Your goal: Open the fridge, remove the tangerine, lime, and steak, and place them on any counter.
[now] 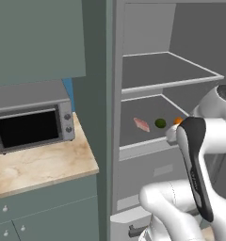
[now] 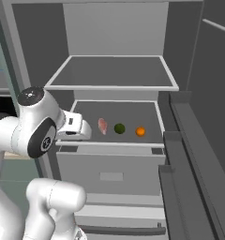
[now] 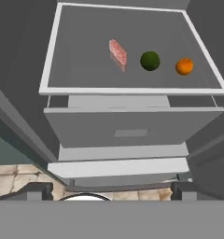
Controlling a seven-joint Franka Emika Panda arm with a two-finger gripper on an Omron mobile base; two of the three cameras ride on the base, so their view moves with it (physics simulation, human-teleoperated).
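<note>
Steak (image 3: 117, 52) flat pink slab, lime (image 3: 150, 60), tangerine (image 3: 184, 66) round; tool (image 3: 111, 189) jaws spread wide.

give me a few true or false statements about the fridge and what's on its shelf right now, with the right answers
1. The fridge stands open. True.
2. The steak, the lime and the tangerine lie in a row on one shelf. True.
3. The lime is at one end of the row. False: it lies between the steak and the tangerine.
4. The gripper is shut on the tangerine. False: it is open and holds nothing, well back from the shelf.
5. A microwave sits on the counter beside the fridge. True.
6. The steak is already on the counter. False: it is on the fridge shelf.
</note>
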